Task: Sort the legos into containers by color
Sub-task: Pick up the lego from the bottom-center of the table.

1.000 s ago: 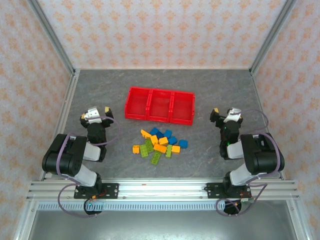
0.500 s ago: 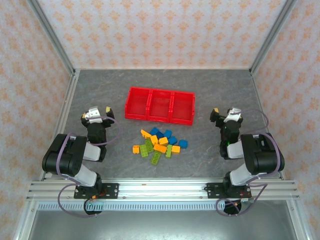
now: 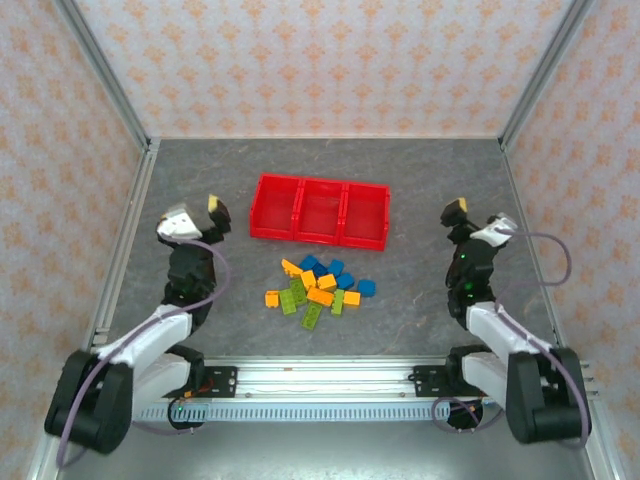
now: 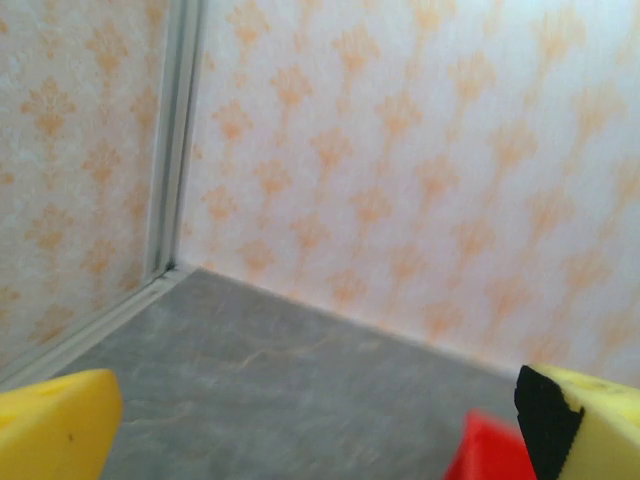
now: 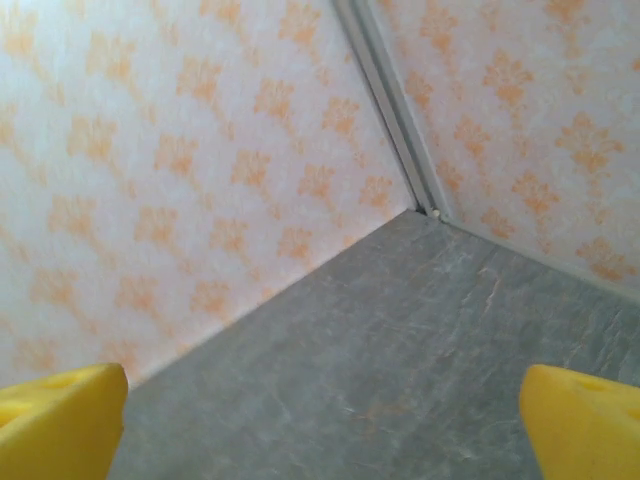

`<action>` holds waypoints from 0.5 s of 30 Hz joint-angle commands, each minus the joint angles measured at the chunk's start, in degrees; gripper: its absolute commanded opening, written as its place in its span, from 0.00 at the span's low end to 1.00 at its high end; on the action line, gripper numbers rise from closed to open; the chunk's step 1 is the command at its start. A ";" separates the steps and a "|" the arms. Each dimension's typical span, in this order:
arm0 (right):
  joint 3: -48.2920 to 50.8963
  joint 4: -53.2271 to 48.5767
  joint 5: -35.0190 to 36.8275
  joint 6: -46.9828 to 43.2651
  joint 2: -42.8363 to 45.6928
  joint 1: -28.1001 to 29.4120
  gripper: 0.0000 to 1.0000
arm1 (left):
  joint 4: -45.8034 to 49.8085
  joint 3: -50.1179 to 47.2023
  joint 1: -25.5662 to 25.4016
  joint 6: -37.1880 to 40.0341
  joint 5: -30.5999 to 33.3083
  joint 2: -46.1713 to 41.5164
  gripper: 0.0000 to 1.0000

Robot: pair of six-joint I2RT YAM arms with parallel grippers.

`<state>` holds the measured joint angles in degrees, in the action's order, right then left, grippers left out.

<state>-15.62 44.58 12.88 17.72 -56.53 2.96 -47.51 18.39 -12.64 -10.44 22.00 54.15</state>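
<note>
Patterned orange-and-white walls box in a grey tabletop [image 3: 420, 180]. From my seat, nothing is sorted yet. The legos [image 3: 318, 288] lie in one mixed heap of blue, orange-yellow and green, just in front of the containers [image 3: 318, 181]. Those are three red compartments side by side; they look empty, though their floors are hard to read from above. Every brick is left to move. The left pincer [image 3: 197, 215] and right pincer [image 3: 476, 220] both hang released, jaws wide, grasping nothing, flanking the heap and well apart from it. Nothing blocks the way, but the bricks touch and overlap, so I judge single picks awkward.
</note>
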 commanded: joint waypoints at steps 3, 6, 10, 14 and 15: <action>-7.90 -26.45 -23.05 14.10 5.08 -1.52 1.00 | 33.84 7.41 -0.02 -19.64 -6.12 -10.30 0.99; -15.81 -43.46 -31.93 12.37 2.92 1.01 0.97 | 49.88 15.01 -0.10 -22.38 -13.25 -10.96 0.99; -23.44 -63.94 -31.25 10.03 -0.02 7.81 0.93 | 66.63 21.86 -0.17 -20.76 -19.98 -10.38 0.99; -24.38 -72.89 -29.67 14.55 -1.10 14.67 0.90 | 72.82 22.30 -0.13 -17.48 -27.54 -12.38 0.99; -24.52 -74.43 -28.26 17.00 -1.45 17.04 0.90 | 73.42 21.90 -0.13 -16.87 -29.85 -13.10 0.99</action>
<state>-39.24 -15.27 -15.25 30.15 -57.19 16.19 14.24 39.62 -12.67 -28.80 1.06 42.72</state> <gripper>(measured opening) 0.900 0.992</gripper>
